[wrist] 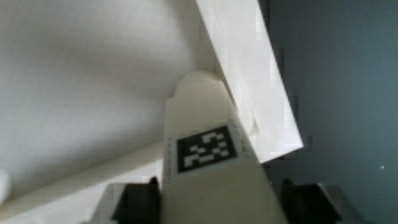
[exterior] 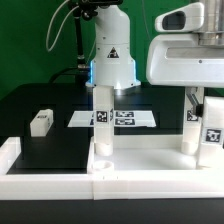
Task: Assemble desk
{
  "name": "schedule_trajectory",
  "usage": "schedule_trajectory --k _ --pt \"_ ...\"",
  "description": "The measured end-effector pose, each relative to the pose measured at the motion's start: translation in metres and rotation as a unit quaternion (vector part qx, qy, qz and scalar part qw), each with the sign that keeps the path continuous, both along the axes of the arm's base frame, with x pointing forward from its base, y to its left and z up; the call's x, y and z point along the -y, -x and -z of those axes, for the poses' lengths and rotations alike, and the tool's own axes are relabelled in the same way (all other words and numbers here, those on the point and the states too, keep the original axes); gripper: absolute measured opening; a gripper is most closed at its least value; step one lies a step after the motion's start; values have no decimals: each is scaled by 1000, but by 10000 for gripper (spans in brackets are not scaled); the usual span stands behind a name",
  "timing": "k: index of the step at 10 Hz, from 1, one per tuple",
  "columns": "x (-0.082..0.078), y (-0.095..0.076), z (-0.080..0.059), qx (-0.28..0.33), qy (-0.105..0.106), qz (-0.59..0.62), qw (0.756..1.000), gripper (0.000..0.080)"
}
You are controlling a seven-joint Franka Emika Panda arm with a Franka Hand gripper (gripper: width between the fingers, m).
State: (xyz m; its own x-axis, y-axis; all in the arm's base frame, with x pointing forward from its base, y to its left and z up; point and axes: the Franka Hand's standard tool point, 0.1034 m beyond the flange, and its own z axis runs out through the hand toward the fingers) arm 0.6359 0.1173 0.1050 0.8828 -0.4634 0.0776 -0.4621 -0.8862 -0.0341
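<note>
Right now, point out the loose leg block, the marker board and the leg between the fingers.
loose leg block (exterior: 41, 120): exterior view, its top face.
marker board (exterior: 135, 119): exterior view, its printed face.
tagged leg (wrist: 208, 148): wrist view, its square tag.

We see a black table (exterior: 60, 142): a lone leg block (exterior: 40, 122) at its left, the marker board (exterior: 112, 118) mid-table, the desk panel (exterior: 150, 168) near right.

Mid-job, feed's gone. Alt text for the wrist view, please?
A white leg block bearing a black-and-white square tag is gripped between the hand's two dark fingers, its far end at the desk panel's pale rim. Dark table shows beyond the rim.
</note>
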Motion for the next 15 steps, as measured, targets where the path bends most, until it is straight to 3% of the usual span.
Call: schedule_trajectory --k 3,6,7,9,10,11,12,13,15 --pt "-3 1 0 3 -17 209 978 294" --pt "-13 1 3 2 -60 447 893 292" --pt "-14 -2 3 11 -87 542 836 293" --pt "-13 -1 3 10 -85 537 839 294" --pt "-12 -1 3 11 -83 517 852 373" --pt "-6 -4 2 17 -73 407 910 536" --pt "-4 -5 1 19 -63 319 945 536" --pt "-8 -1 2 15 -50 236 970 624" --pt "-6 -2 2 17 -42 183 982 644"
